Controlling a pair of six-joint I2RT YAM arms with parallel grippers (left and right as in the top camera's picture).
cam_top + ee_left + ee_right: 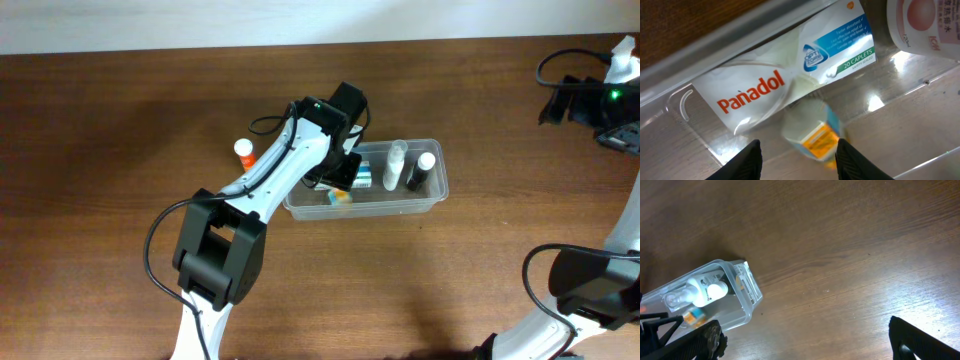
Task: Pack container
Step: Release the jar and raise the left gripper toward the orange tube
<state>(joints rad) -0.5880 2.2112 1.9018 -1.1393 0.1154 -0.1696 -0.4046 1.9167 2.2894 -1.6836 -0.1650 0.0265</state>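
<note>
Dark brown wood-grain tabletop [100,150] below a pale wall strip [200,20]. The clear rectangular plastic container [400,205] lies right of centre on the tabletop. Inside it, a white cardboard box [755,90] reads "Panadol" and "20 CAPLETS"; a white bottle's [920,20] label shows "120ml". A small, blurred bottle with an orange-and-blue label [812,135] lies on the container floor beside the box. Left pincer [799,160]: fingers apart, above this bottle, gripping nothing. Right pincer [805,330]: fingers wide apart, well away from the container. A white-capped orange bottle [243,151] stands outside, beside the left arm [270,175]; black cables [560,65] occupy the far right corner.
</note>
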